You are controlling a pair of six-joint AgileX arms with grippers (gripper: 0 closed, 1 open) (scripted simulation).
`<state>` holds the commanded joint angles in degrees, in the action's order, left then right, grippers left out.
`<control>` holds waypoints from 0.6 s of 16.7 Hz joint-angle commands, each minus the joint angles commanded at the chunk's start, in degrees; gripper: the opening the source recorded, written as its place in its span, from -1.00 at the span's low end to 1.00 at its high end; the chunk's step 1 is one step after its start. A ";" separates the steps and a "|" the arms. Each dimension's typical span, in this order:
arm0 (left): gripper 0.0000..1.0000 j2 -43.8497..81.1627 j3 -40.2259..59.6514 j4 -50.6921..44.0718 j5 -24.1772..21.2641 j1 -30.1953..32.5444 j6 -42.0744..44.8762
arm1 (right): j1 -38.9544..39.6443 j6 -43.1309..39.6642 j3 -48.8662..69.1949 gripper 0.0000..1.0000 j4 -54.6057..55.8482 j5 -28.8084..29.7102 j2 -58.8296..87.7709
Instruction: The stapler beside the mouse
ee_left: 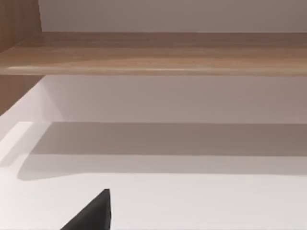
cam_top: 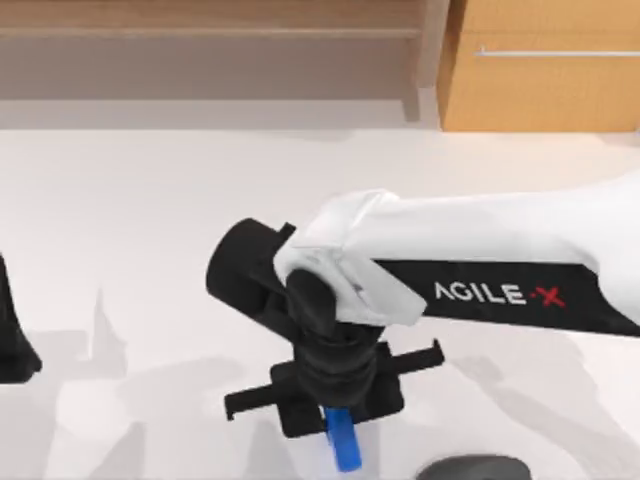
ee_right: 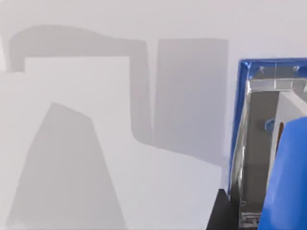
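Note:
My right arm reaches in from the right of the top view, with its gripper (cam_top: 338, 418) pointing down near the table's front edge. It is shut on the bright-blue stapler (cam_top: 345, 447), whose end pokes out below the fingers. In the right wrist view the stapler (ee_right: 268, 143) fills one side, blue with a metal inside, held above the white table, next to a dark finger (ee_right: 219, 213). The dark rounded mouse (cam_top: 472, 467) lies partly cut off at the front edge, a short way right of the stapler. My left arm (cam_top: 14, 340) is parked at the far left.
A wooden shelf (cam_top: 210, 30) and a wooden cabinet (cam_top: 540, 70) stand behind the white table (cam_top: 150, 220). In the left wrist view the shelf (ee_left: 153, 52) runs across above the tabletop, and a dark finger (ee_left: 96, 213) of the left gripper shows.

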<state>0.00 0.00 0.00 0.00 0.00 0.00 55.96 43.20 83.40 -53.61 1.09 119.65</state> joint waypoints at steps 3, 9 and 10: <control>1.00 0.00 0.00 0.00 0.00 0.00 0.00 | -0.04 -0.03 1.10 -1.00 -1.21 -0.01 -1.02; 1.00 0.00 0.00 0.00 0.00 0.00 0.00 | -4.17 -1.78 0.75 -1.00 -1.41 -0.07 -2.46; 1.00 0.00 0.00 0.00 0.00 0.00 0.00 | -6.63 -2.55 0.35 -1.00 -1.72 -0.08 -2.86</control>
<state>0.00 0.00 0.00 0.00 0.00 0.00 49.33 40.65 83.75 -55.34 1.02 116.79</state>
